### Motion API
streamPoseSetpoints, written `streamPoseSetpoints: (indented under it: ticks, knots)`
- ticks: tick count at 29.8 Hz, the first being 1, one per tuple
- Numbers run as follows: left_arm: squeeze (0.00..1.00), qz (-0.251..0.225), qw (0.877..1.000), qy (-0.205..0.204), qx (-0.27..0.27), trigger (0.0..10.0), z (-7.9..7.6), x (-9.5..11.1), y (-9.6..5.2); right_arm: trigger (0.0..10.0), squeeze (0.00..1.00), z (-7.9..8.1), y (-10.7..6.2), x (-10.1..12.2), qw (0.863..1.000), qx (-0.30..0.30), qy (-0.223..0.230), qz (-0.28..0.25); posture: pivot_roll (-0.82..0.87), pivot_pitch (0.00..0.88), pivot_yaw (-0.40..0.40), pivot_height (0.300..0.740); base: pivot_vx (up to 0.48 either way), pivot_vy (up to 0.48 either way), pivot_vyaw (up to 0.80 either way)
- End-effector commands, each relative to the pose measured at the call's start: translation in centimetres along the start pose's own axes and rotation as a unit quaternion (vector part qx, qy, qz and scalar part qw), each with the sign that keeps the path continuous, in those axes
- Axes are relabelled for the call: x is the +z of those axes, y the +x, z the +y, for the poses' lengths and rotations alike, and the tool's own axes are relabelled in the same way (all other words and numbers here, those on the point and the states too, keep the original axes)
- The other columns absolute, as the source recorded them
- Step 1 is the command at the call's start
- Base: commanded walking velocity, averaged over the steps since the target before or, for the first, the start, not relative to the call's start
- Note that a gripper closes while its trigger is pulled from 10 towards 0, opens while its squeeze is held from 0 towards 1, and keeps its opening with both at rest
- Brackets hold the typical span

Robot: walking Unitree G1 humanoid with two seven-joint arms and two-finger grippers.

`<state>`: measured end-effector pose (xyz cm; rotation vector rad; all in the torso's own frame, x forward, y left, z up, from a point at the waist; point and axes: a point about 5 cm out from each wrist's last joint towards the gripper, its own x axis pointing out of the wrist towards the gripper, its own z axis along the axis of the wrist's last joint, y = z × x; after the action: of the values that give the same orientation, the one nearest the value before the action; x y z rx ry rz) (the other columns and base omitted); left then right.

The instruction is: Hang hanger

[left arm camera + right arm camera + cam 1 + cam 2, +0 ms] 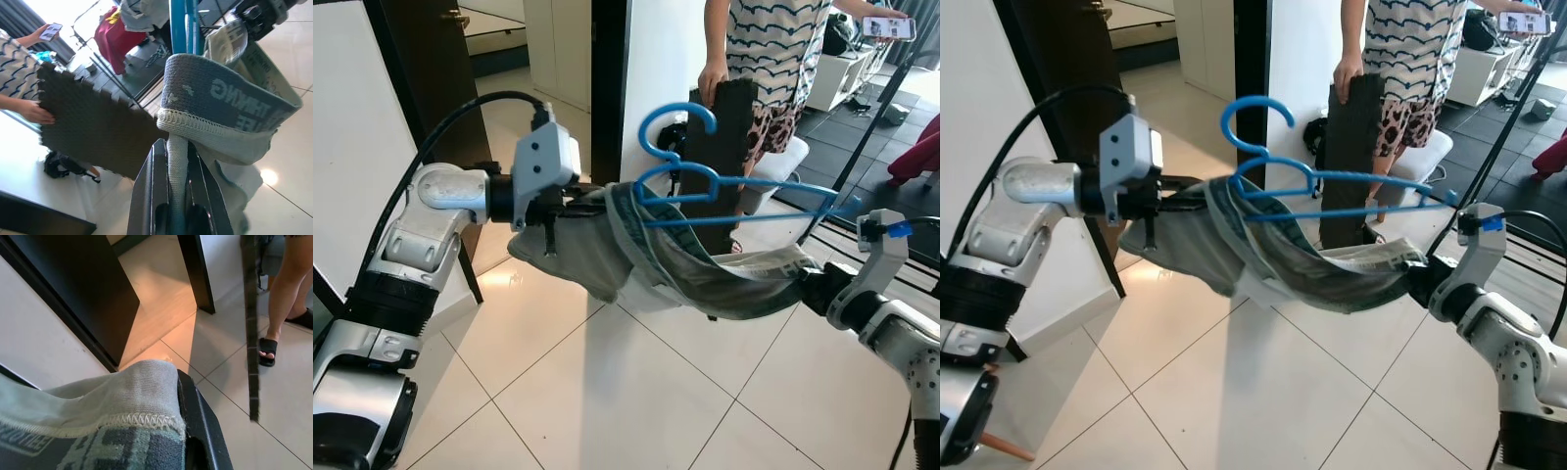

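Fabric stretched mid-air between both arms, above a glossy white tiled floor (607, 392). Left gripper (570, 204) is at the left end of the span; in its wrist view the two black fingers (154, 196) are pressed together on a fold of the grey garment (636, 257), just under its stitched waistband. Garment is soft knit, grey, with a blue-grey elastic band bearing pale printed lettering; it sags in a shallow curve between the arms. Blue hanger (705, 181), thin smooth plastic with a round hook pointing up, sits in the garment's upper opening, its lower bar running rightward along the cloth. Behind it a person (773, 59) in a patterned top and shorts holds a dark, rough-textured foam mat (720, 147) upright on the floor. Right gripper (813, 284) clamps the garment's right end; a black finger (195, 416) lies against the hemmed edge.
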<state>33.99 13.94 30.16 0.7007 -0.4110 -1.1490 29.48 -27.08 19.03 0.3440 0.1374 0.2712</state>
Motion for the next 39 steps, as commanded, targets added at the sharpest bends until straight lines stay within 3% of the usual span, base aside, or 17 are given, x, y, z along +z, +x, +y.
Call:
streamPoseSetpoints:
  ticks: [1, 6, 13, 24, 27, 39]
  knots:
    - [0.00, 0.001, 1.000, 0.004, 0.017, 10.0, 0.4, -0.1, -0.3, 0.0, 0.00, -0.1, -0.1, 0.4, 1.000, 0.004, 0.013, -0.024, -0.03, 0.043, -0.021, 0.740, 0.000, 0.000, 0.00]
    - [0.00, 0.004, 0.999, 0.011, 0.043, 10.0, 0.9, -0.3, -0.9, 0.0, 0.00, 0.2, -0.4, 1.4, 0.996, 0.028, 0.035, -0.079, -0.03, 0.046, -0.023, 0.740, 0.000, 0.000, 0.00]
    - [0.00, -0.010, 1.000, 0.009, 0.026, 10.0, 0.5, -0.3, -1.5, 0.0, 0.00, 0.1, -0.5, 1.9, 0.993, 0.027, 0.046, -0.110, -0.03, 0.049, -0.027, 0.740, 0.000, 0.000, 0.00]
    - [0.00, -0.060, 0.998, -0.012, -0.011, 10.0, -1.0, 0.3, -0.9, 0.0, 0.00, -0.1, -0.3, 1.7, 0.991, 0.015, 0.056, -0.119, -0.03, 0.049, -0.027, 0.740, 0.000, 0.000, 0.00]
    - [0.00, -0.069, 0.997, -0.031, -0.020, 10.0, -2.1, -0.2, -0.4, 0.0, 0.00, -0.6, 0.0, 1.1, 0.991, -0.004, 0.065, -0.113, -0.02, 0.046, -0.031, 0.740, 0.000, 0.000, 0.00]
    - [0.00, -0.027, 0.998, -0.062, -0.014, 10.0, -4.3, -3.3, 0.5, 0.0, 0.00, -1.2, 1.1, -0.6, 0.994, -0.040, 0.057, -0.086, -0.02, 0.040, -0.031, 0.740, 0.000, 0.000, 0.00]
